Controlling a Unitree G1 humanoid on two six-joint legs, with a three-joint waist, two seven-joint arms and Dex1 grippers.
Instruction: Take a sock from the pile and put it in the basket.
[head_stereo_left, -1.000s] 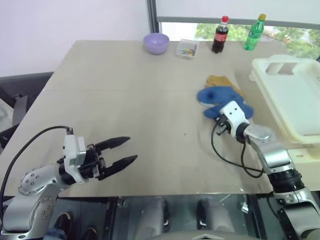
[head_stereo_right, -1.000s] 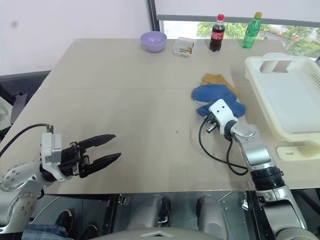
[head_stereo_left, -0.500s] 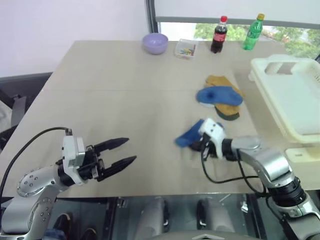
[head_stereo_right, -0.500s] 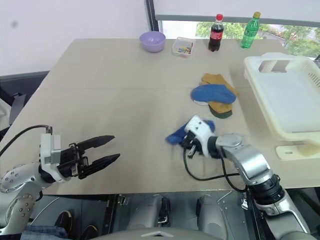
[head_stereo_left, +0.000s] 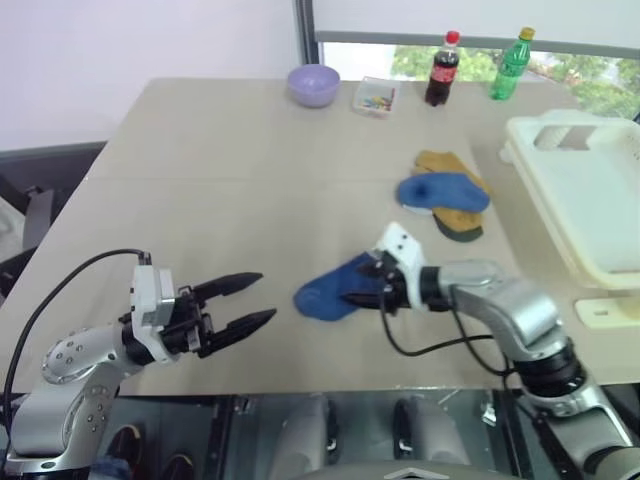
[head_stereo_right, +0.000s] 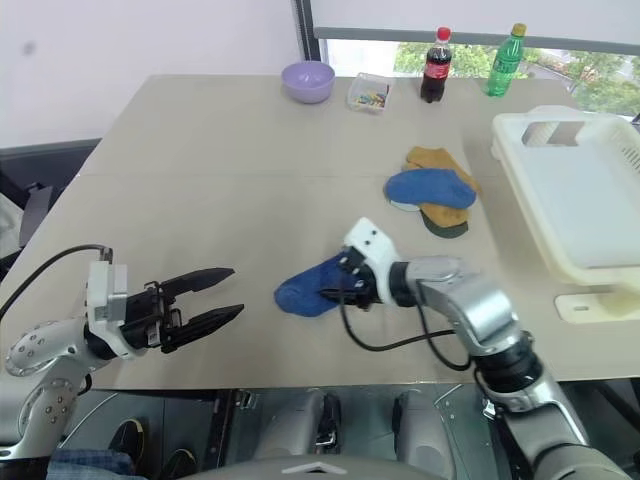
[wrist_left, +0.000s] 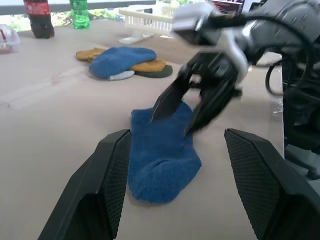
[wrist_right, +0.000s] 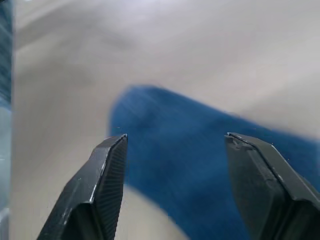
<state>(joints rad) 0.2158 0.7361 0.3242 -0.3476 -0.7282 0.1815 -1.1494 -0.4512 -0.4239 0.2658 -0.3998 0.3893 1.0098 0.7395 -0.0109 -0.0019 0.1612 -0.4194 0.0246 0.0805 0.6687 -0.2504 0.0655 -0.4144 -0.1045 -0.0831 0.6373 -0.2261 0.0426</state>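
Sock (head_stereo_left: 330, 290) lies flat on table (head_stereo_left: 220, 190); basket (head_stereo_left: 590, 200) well apart.

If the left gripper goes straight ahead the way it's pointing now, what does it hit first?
Probably the blue sock lying on the table, directly ahead of the open left gripper; the right gripper sits just behind it.

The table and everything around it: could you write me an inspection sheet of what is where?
Surface: beige table, mostly bare.
Job's things: blue sock flat on the table near its front edge, apart from the pile; basket at the right edge, no sock seen inside.
Clutter: lilac bowl, small clear box, cola bottle, green bottle along the far edge.
Grippers: right pincer open over the blue sock; left pincer open, holding nothing.
Cables: black cable looping from the right wrist.
Surroundings: window with greenery behind.
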